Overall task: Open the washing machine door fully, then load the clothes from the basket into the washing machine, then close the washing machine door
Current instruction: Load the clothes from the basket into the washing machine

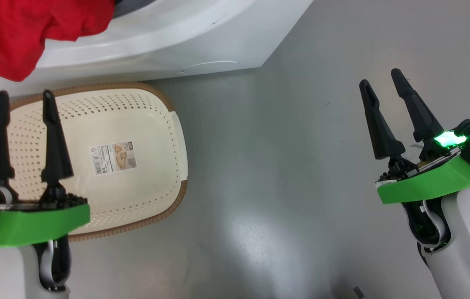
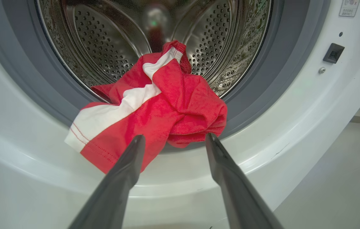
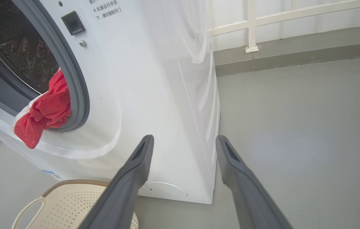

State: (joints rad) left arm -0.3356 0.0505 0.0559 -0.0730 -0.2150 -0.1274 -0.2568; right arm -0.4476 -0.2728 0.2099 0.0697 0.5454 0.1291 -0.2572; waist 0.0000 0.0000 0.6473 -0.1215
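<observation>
Red clothes with white stripes hang over the grey gasket of the washing machine, half in the steel drum, half draped down its white front; they also show as clothes and clothes. The cream basket stands on the floor below the opening with nothing in it, seen too as the basket. My left gripper hovers over the basket's left part, open and holding nothing; in its own wrist view the left gripper points at the hanging cloth. My right gripper is open over bare floor. The washing machine door is open, only its edge in view.
The round filter cap sits low on the machine's front right corner. Grey floor stretches to the right of the basket and machine. A white railing and a low wall stand behind the machine's right side.
</observation>
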